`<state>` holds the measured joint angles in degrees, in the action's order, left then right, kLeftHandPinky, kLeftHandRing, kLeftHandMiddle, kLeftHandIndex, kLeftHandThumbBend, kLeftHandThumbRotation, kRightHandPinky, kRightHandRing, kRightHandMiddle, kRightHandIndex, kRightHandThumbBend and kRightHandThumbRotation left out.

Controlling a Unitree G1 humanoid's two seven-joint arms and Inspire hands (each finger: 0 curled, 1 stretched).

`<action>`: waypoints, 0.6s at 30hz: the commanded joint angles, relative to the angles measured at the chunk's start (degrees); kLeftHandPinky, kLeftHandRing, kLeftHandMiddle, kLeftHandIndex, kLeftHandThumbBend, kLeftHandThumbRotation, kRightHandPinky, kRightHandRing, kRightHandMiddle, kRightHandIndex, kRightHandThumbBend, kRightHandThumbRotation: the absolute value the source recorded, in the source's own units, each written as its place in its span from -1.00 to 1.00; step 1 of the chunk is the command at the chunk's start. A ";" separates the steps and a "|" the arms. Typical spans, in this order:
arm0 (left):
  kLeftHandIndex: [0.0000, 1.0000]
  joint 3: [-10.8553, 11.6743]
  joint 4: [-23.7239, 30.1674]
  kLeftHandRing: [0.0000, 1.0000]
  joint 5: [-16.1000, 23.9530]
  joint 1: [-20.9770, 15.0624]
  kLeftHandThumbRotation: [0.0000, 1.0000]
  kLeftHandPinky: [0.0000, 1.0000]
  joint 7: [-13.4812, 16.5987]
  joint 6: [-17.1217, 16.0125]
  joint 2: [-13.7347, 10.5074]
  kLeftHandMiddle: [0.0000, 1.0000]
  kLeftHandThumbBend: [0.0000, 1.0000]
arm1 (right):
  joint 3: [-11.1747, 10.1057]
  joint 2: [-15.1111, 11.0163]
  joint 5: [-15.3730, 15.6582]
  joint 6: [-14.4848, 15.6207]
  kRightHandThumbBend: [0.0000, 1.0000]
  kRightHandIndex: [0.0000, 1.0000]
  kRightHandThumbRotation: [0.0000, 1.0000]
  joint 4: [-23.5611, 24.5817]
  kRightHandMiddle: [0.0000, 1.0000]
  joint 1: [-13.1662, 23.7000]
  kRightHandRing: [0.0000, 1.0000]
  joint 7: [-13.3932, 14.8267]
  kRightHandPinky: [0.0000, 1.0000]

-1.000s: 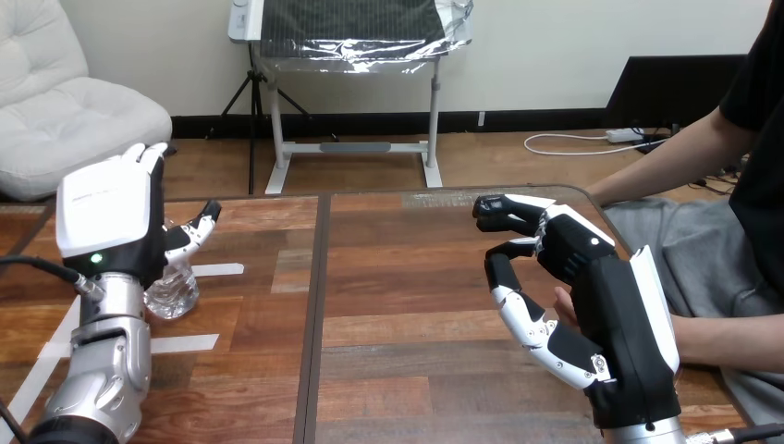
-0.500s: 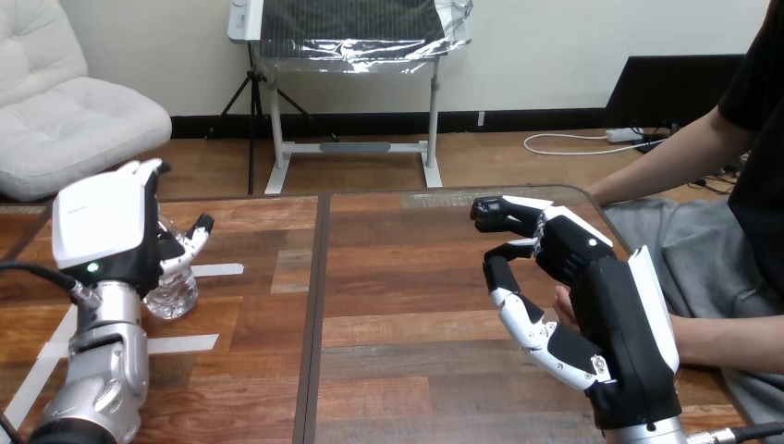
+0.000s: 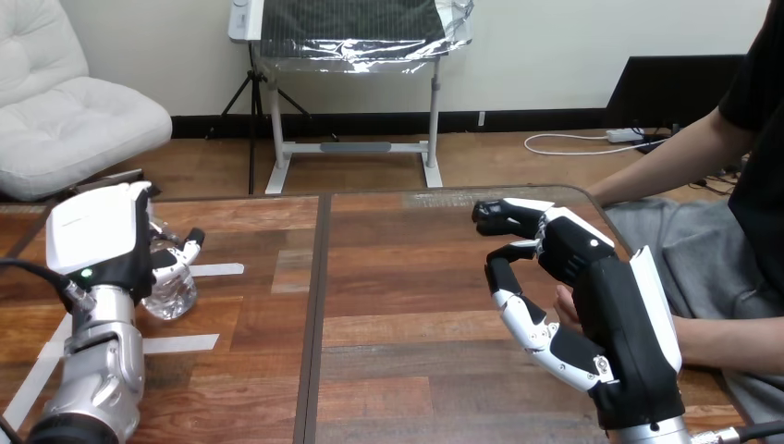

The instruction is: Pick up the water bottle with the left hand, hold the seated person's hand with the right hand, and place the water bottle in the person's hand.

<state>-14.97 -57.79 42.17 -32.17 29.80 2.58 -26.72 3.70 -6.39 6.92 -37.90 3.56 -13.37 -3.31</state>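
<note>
While the water bottle is standing upright on the desk at about 9 o'clock, the left hand is gripping it from the 9 o'clock side. Its fingers and thumb are curling round the bottle's upper part, and its white back shell is facing the camera. The bottle is a clear plastic container. Its base is resting on the wood, and whether any liquid is inside cannot be told. Two strips of white tape are lying on the desk just beside the bottle, at its 3 and 5 o'clock. At about 4 o'clock on the desk, the right hand is standing on edge with its palm facing 9 o'clock. The person's hand is showing behind the right hand, with the forearm reaching in from 3 o'clock. Whether the right hand is touching the person's hand cannot be told.
</note>
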 commanded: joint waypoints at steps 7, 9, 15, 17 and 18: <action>0.58 -1.08 -2.22 0.53 -1.21 -5.62 -0.10 0.25 -1.86 0.77 0.07 0.65 0.09 | -0.83 -0.67 0.08 -0.98 -0.41 0.34 -0.76 1.81 0.45 3.48 0.38 0.19 0.12; 0.58 -1.28 -2.49 0.52 -1.37 -5.74 -0.10 0.23 -2.22 0.85 0.03 0.65 0.10 | -0.85 -0.70 -0.09 -1.01 -0.41 0.33 -0.76 1.74 0.45 3.55 0.38 0.15 0.13; 0.55 -1.46 -3.81 0.47 -1.74 -5.80 -0.11 0.17 -2.16 0.18 0.05 0.61 0.12 | -0.95 -0.88 -0.18 -0.72 -0.42 0.31 -0.77 2.06 0.43 3.47 0.36 0.03 0.12; 0.55 -1.58 -4.38 0.47 -1.74 -5.86 -0.11 0.16 -2.05 0.41 0.19 0.60 0.13 | -0.99 -0.99 -0.24 -1.02 -0.43 0.30 -0.77 1.90 0.42 3.59 0.36 -0.01 0.12; 0.55 -1.64 -4.55 0.46 -1.74 -5.90 -0.10 0.16 -2.02 0.48 0.23 0.60 0.14 | -1.00 -1.01 -0.26 -1.11 -0.43 0.30 -0.78 1.85 0.42 3.63 0.36 -0.02 0.12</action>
<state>-15.28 -60.55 40.72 -34.94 27.85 3.36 -26.68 3.49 -6.95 6.93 -37.92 3.56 -13.37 -3.32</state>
